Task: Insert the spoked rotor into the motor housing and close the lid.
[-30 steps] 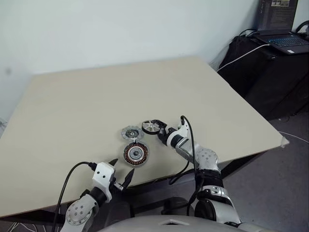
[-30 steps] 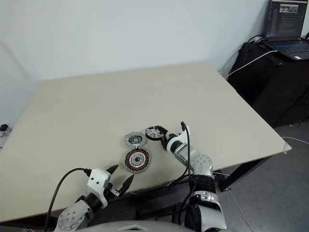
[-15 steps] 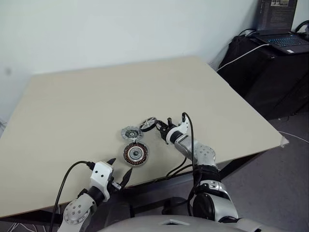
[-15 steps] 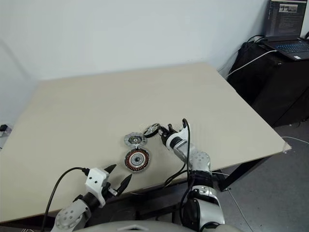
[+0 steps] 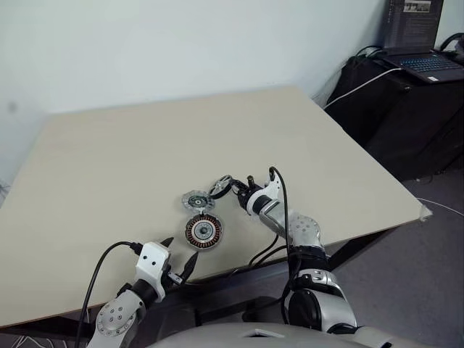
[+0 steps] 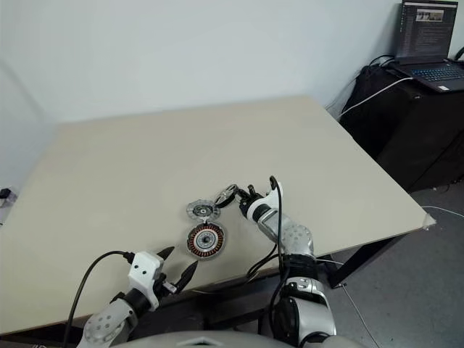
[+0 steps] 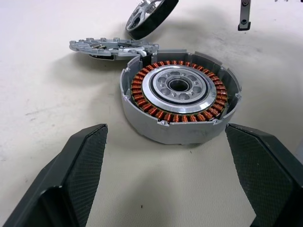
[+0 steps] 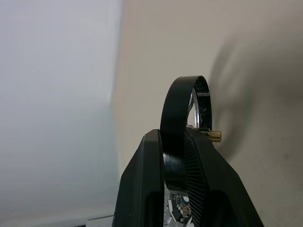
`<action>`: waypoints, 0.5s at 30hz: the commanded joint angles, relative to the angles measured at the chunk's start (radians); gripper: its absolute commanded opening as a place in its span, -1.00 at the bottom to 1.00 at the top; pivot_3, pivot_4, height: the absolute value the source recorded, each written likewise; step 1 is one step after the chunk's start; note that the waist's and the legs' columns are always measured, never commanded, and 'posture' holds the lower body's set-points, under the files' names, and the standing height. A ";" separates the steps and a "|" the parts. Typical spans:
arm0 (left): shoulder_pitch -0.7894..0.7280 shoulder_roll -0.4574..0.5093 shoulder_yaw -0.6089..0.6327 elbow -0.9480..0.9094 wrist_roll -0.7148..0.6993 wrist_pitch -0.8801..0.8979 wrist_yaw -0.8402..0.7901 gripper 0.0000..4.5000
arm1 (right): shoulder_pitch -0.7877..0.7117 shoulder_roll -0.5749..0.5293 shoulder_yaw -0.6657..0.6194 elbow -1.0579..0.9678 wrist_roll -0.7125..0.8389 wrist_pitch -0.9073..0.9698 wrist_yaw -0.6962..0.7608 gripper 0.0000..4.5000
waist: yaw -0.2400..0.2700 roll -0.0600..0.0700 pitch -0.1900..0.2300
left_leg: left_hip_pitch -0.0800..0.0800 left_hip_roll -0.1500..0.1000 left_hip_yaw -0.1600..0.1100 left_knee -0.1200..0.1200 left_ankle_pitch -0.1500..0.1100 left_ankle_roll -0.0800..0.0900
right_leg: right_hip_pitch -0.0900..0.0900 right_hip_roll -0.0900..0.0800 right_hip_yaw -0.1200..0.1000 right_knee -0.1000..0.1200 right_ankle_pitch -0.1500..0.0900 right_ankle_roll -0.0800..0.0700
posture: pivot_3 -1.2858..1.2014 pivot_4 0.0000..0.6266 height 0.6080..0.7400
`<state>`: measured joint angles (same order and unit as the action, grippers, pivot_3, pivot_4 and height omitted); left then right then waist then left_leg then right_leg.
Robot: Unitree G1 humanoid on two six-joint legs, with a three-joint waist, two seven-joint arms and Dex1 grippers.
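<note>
The spoked rotor (image 5: 221, 185), a black-rimmed wheel with silver spokes, is tipped up on edge above the table, and my right gripper (image 5: 234, 189) is shut on its rim (image 8: 182, 113). Just left of it the lid (image 5: 195, 200), a grey notched disc, lies flat on the table. The motor housing (image 5: 203, 230) sits in front of the lid, its copper windings (image 7: 180, 101) and silver hub facing up. My left gripper (image 5: 181, 250) stands open near the table's front edge, a short way before the housing, with nothing between its fingers (image 7: 80, 170).
The tan table (image 5: 145, 145) stretches wide behind the parts. Its front edge runs under my left wrist. A black stand with an open laptop (image 5: 424, 61) and a white cable stands off the far right corner.
My right gripper has shut on the rotor, which lay flat, and tipped it up on edge, shifting it slightly left toward the lid. The left arm stayed put.
</note>
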<state>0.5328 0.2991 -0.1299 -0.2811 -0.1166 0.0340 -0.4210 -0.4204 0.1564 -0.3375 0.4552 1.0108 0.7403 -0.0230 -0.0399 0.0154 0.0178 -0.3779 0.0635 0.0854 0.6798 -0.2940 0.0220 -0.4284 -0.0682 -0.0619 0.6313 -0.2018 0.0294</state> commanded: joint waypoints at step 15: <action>-0.005 -0.002 -0.014 -0.028 -0.002 -0.023 -0.002 0.87 | 0.078 0.064 -0.015 -0.273 0.174 0.076 0.113 -0.87 | 0.000 0.001 0.001 | -0.004 0.000 0.000 0.000 0.000 0.000 | 0.000 0.001 0.000 0.000 0.000 0.000 | 0.03 -1.00 1.00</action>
<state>0.5332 0.2976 -0.1411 -0.2810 -0.1169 0.0328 -0.4186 -0.3725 0.1467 -0.3769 0.2413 1.1459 0.7988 0.0743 -0.0403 0.0166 0.0185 -0.3823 0.0636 0.0855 0.6796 -0.2940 0.0221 -0.4286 -0.0677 -0.0615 0.6313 -0.2017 0.0292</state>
